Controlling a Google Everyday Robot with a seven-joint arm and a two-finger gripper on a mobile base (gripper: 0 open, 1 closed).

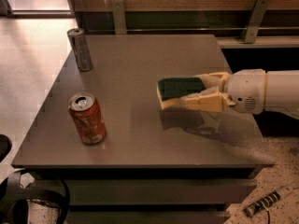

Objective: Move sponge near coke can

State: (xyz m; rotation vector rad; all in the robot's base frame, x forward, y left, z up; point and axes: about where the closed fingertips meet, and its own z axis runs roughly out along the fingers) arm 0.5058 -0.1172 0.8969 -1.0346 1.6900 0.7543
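Note:
My gripper [187, 93] reaches in from the right and is shut on the sponge [176, 89], which has a dark green top and a yellow base. It holds the sponge a little above the grey table [140, 69], over its middle-right part. The coke can [87, 118], squat and red-orange with a silver top, stands upright near the table's front left, well to the left of the sponge.
A taller, slim grey-silver can [80, 49] stands upright at the table's back left. A wooden wall and a rail run behind the table. A dark object [28, 204] lies on the floor at the bottom left, and a power strip [266, 202] at the bottom right.

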